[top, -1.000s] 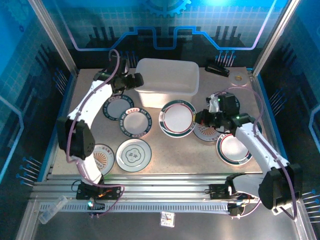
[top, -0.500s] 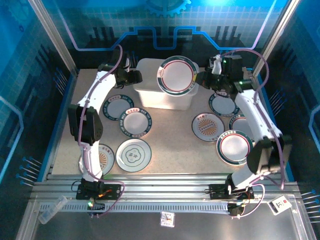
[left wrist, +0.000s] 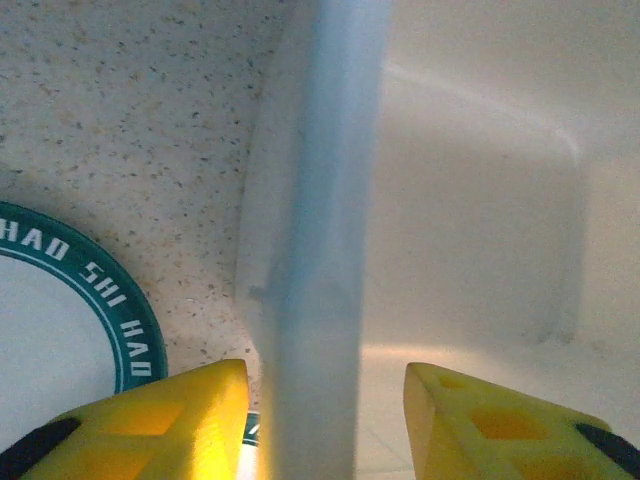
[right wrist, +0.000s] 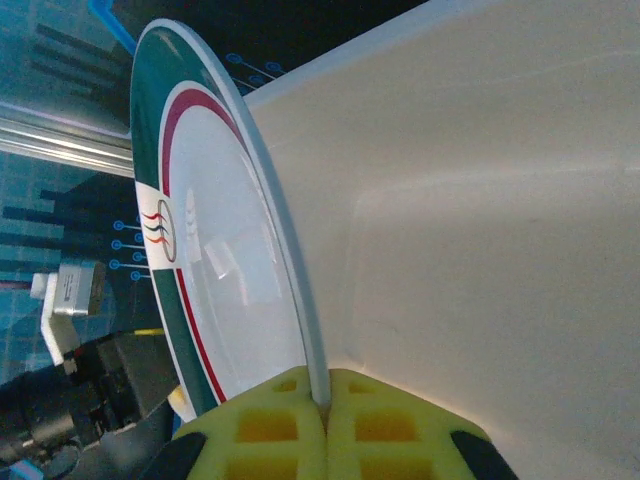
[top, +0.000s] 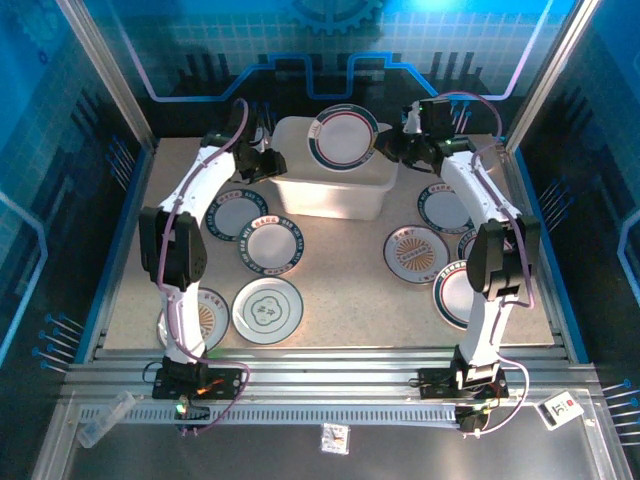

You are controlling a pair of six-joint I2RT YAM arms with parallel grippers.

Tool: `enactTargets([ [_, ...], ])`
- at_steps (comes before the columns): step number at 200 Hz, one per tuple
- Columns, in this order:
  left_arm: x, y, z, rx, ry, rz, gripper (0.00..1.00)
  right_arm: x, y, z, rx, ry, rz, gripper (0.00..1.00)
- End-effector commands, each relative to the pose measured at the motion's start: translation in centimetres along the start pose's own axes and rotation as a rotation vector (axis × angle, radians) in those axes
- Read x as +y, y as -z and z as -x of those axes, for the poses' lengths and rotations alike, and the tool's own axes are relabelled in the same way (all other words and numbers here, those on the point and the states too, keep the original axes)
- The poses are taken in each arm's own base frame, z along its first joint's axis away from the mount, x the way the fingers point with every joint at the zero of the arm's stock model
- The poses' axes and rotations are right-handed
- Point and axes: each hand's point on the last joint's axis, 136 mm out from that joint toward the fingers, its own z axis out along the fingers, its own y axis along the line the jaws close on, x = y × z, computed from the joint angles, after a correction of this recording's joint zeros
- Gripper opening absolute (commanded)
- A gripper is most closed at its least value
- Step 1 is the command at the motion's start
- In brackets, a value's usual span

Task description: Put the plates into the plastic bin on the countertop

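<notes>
The right gripper (right wrist: 322,405) is pinching the right rim of a green-rimmed plate (top: 343,137), jaws closed on it. It is holding the plate tilted above the back of the bin (top: 330,192), which is sitting by the back edge of the counter (top: 345,295). The plate's face is pointing up and forward, and the plate is reaching left from the fingers. The left gripper (left wrist: 325,400) is straddling the bin's left wall, jaws apart, not clamped.
</notes>
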Motion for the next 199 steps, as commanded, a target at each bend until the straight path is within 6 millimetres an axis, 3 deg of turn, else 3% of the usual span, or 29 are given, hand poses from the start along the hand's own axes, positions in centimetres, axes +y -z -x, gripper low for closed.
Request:
enactTargets([
  [1,-2.1,-0.1,-1.1,0.021,0.010,-0.058,0.43,2.6,-0.4,1.4,-0.042,0.034,0.073,0.00],
  [34,-3.4,0.2,-2.1,0.039,0.040,-0.099,0.34,2.9,-0.4,1.5,-0.052,0.040,0.102,0.00],
  [87,-4.6,0.6,-4.2,0.065,0.045,-0.111,0.30,2.8,-0.8,0.8,-0.013,-0.002,0.125,0.00],
  [129,-3.4,1.0,-5.7,0.057,0.170,-0.032,0.34,0.6,-0.5,-0.6,0.037,-0.054,-0.007,0.00],
  [167,-3.0,1.6,-6.2,0.027,0.241,-0.016,0.39,0.3,0.5,-1.4,0.030,-0.045,-0.026,0.00],
  [199,-3.8,1.9,-7.0,0.028,0.234,-0.041,0.41,0.2,0.7,-2.2,0.049,-0.049,-0.036,0.00],
])
